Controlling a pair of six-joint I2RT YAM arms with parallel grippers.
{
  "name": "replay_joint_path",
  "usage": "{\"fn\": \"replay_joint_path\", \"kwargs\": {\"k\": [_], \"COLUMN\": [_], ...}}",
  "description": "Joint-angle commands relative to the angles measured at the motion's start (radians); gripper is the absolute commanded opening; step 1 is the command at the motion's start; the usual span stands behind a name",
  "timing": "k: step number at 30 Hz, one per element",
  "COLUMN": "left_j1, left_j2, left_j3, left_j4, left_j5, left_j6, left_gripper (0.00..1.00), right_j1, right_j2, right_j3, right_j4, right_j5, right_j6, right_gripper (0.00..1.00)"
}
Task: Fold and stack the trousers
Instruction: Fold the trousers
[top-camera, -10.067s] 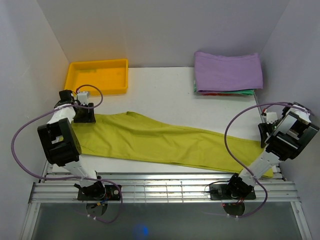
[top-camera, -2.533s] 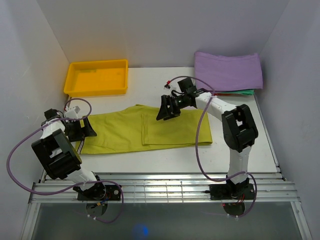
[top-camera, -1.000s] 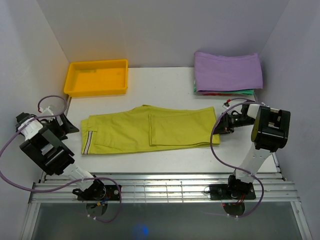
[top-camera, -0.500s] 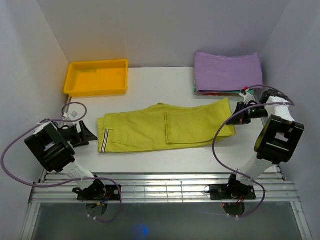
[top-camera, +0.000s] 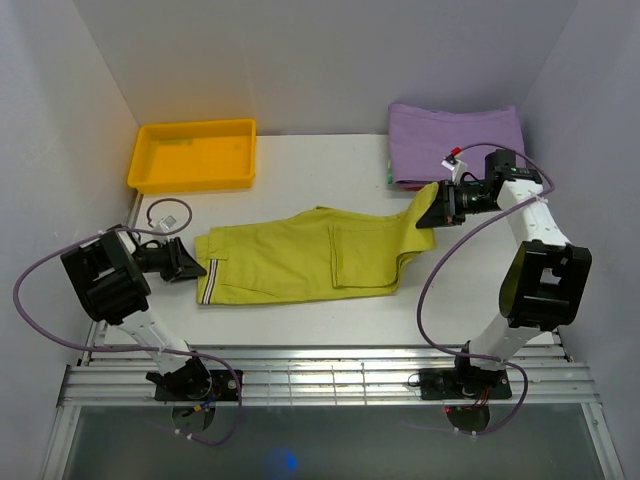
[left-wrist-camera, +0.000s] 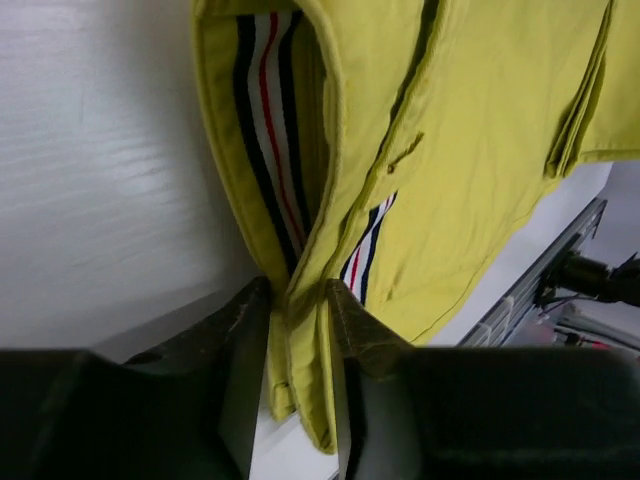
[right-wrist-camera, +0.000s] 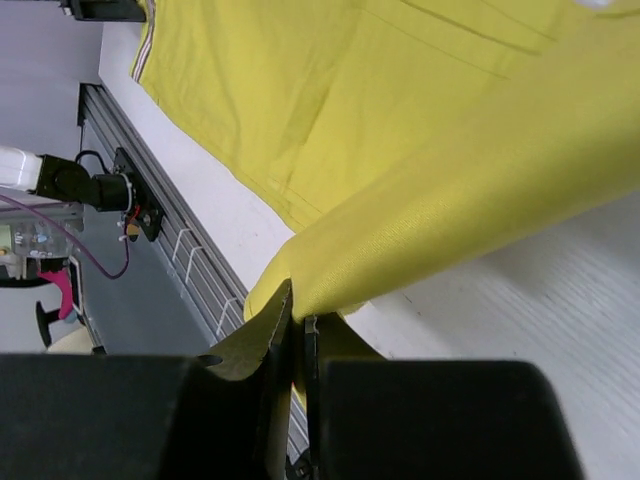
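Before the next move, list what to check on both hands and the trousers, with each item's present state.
1. Right hand shut on the folded end of the yellow-green cloth trousers: ok.
2. Left hand astride the striped waistband: ok.
3. Left hand clamped firmly: cannot tell.
4. Trousers lying flat on the white table: not ok, the right end is lifted.
5. Lifted end apart from the folded purple cloth: cannot tell.
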Motion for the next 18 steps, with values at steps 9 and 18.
{"fn": "replay_joint_path", "kwargs": {"k": [9,18], "left_j1": [-0.192,-0.283], "left_j2": [0.066,0.095], "left_j3": [0.026,0.018], "left_j4": [0.055,0.128], "left_j5": [0.101,0.144], "left_j6": [-0.037,-0.134], "left_gripper": [0.00,0.00], "right_j1": [0.285,0.525], "right_j2": [-0.017,0.068], "right_j3": [0.132,0.204], "right_j4": [0.231,0.469], "right_j5": [-0.043,0.006], "right_j6": [0.271,0.501], "right_gripper": [0.08,0.08]}}
